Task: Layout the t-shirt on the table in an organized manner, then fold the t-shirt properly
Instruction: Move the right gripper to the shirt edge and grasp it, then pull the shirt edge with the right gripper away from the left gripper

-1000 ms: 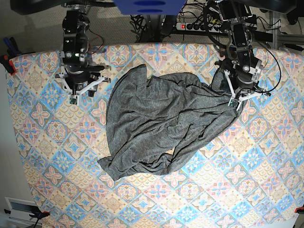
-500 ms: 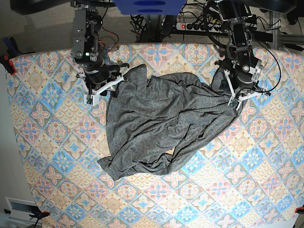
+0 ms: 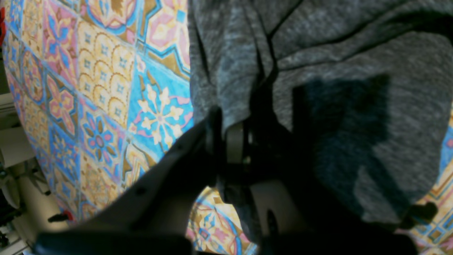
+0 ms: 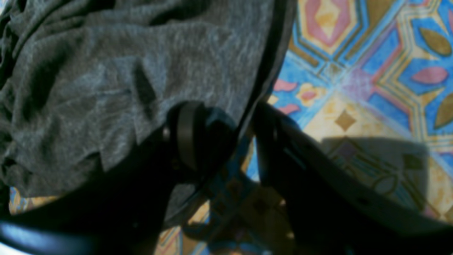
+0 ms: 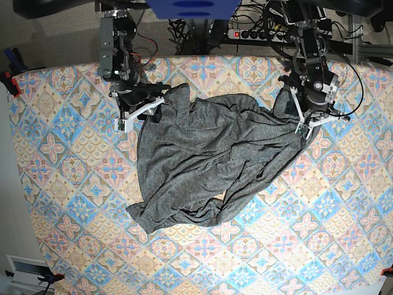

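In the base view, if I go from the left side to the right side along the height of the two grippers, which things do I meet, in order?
Bare table → right gripper, open at the shirt's edge → crumpled grey t-shirt → left gripper, shut on the t-shirt → bare table again.

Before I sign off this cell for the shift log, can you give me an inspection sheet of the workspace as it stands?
Surface: table under a pastel tile-pattern cloth, flat.
Job's things: t-shirt dark grey, rumpled mid-table, not laid out or folded.
Clutter: nothing seen on the table.
Grippers: left gripper shut on the t-shirt's edge; right gripper open, astride the shirt's opposite edge, one finger over the fabric.
Cables: loose wires and a power strip behind the table.
Surroundings: red clamps on the table's edge; white object on the floor at a corner.
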Motion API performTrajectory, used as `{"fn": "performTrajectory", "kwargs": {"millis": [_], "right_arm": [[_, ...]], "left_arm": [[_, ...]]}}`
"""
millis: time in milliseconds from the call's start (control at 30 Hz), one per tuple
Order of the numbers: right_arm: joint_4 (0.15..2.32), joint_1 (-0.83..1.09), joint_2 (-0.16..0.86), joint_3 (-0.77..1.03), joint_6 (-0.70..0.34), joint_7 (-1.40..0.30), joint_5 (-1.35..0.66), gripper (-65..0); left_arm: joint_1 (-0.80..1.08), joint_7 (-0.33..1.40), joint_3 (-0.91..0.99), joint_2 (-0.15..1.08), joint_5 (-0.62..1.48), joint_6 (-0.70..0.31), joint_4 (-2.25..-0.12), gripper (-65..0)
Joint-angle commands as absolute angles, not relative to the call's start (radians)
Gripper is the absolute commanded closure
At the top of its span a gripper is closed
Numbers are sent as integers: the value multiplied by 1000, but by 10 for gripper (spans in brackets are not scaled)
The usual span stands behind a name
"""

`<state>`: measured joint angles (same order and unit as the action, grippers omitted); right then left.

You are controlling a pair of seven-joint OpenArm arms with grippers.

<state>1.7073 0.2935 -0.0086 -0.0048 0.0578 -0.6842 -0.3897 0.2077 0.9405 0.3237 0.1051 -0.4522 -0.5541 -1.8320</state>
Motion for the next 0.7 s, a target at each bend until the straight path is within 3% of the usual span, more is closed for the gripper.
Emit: {"fn": "performTrajectory", "kwargs": {"millis": [0,167,200,500,667], "right_arm": [[1710,300,-8,-22,68,-728,-381,-211],[1704,300,-5,-111,70,-730,-383,-13],[1704,300,-5,-116,71,-734,-381,0],[1702,239,1,142,71,-831,-377,0],[1702,199,70,213,71,-869,-377,0]], "left_arm": [[200,935,326,113,-455,-549,-1848,-24],[199,934,325,119,-475,-547,-1848,-24],[197,929,325,117,-493,-547,-1848,-24],[154,937,285,99,-702,-547,-1848,-25],[148,929,286,85,-736,-547,-1848,-25]]}}
